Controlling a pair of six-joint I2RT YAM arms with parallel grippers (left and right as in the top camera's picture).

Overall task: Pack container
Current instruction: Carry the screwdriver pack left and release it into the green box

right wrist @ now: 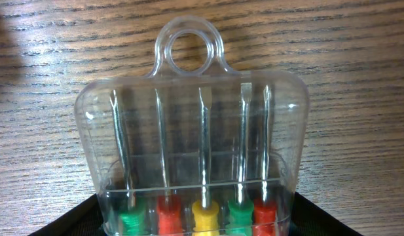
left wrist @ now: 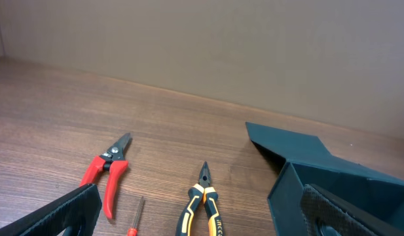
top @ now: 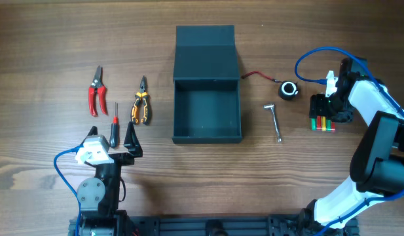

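The dark teal-grey container [top: 207, 134] stands open in the middle of the table, its lid folded back; it also shows in the left wrist view [left wrist: 287, 190]. My right gripper [top: 324, 113] is closing on a clear case of small screwdrivers [right wrist: 202, 131] with green, red and yellow handles, low over the table at the far right. My left gripper [top: 114, 140] is open and empty. It hovers just in front of a red screwdriver [top: 114, 126] and yellow-black pliers [top: 141, 108], which also show in the left wrist view [left wrist: 202, 206].
Red pruners [top: 95, 90] lie at the far left. A metal L-shaped key [top: 275, 121] and a black round part on a red wire [top: 289, 90] lie between the container and the right gripper.
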